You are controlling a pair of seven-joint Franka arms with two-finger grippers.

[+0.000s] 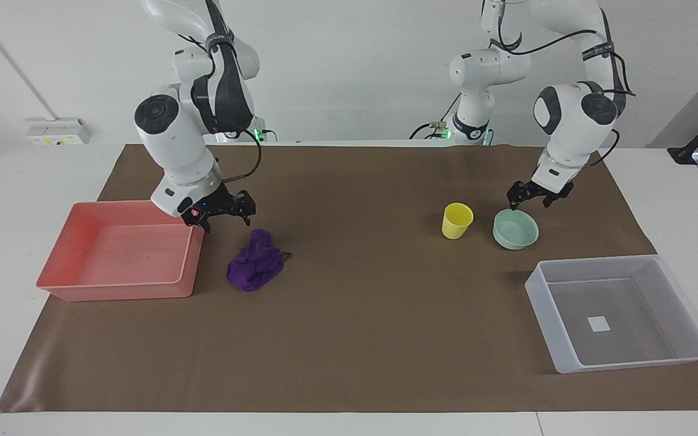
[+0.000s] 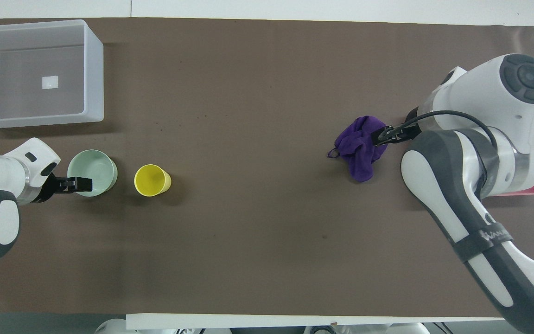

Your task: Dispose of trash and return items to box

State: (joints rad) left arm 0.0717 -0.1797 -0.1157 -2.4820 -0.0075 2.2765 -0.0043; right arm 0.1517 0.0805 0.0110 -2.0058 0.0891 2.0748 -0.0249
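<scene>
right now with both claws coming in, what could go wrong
1. The left claw sits at the rim of the mint bowl; a rim pinch might slip or tip it into the yellow cup beside it.
2. The right claw hangs close to the pink tray wall; dropping onto the purple cloth could clip it.

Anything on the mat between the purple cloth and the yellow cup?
Nothing: in the overhead view, only bare brown mat lies between the purple cloth and the yellow cup.
</scene>
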